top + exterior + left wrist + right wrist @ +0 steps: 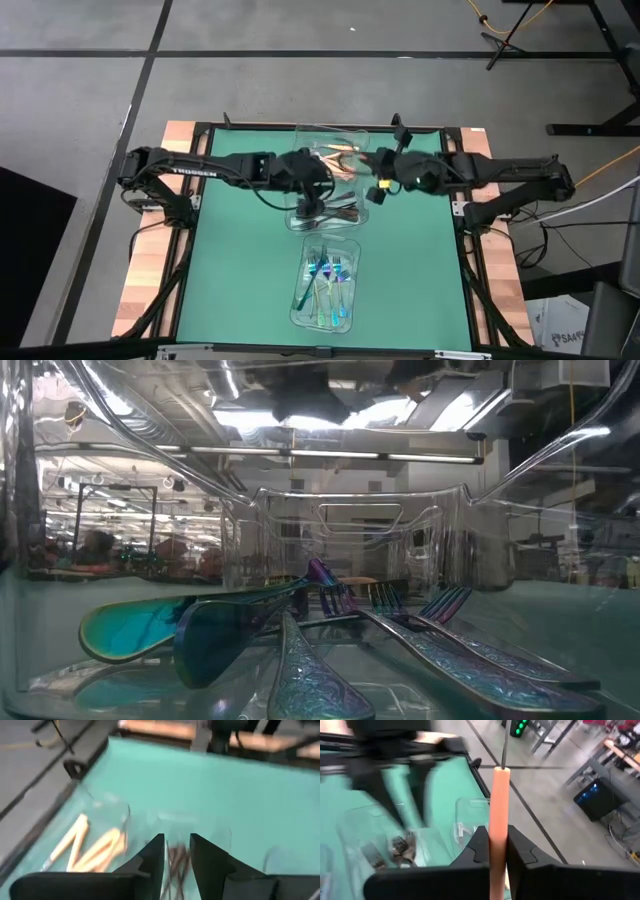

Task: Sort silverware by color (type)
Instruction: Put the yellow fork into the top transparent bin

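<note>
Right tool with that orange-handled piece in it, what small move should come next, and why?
Probably carry the orange-handled silver piece a little toward the clear plastic container at the table's far side and lower it there. The right tool is shut on its handle, orange-handled pieces already lie in that container, and the left tool hangs open over the dark pieces in the middle one.

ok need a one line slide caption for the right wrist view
Right gripper shut on an orange-handled fork above the clear containers.
</note>
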Available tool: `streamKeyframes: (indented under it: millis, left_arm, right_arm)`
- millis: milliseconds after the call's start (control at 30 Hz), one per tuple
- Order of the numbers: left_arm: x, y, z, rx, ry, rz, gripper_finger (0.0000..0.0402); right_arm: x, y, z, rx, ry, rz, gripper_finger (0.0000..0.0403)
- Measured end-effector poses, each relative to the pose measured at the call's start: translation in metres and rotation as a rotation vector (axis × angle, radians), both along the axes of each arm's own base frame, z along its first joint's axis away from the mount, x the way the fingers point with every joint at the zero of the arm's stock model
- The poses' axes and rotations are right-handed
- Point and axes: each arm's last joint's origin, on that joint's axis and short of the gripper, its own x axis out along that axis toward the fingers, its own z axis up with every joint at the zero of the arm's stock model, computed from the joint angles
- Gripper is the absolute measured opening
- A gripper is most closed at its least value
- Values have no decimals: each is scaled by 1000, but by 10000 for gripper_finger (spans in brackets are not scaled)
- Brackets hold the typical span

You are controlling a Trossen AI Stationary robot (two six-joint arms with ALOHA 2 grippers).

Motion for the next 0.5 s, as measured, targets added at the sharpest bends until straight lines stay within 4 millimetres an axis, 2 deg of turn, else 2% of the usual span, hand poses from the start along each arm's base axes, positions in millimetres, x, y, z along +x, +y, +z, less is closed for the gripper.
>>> streamKeyframes:
  millis: [200, 367, 500]
  left_arm:
    - [-4, -24, -5, 1, 78, -110, 86]
    - [-17, -43, 14, 4, 22, -183, 86]
    - [-38, -53, 35, 37, -24, -237, 86]
  right_arm:
    - [4, -40, -5, 55, 35, 1, 10]
    - [15, -78, -19, 96, 99, 26, 11]
    - [29, -107, -40, 146, 158, 70, 11]
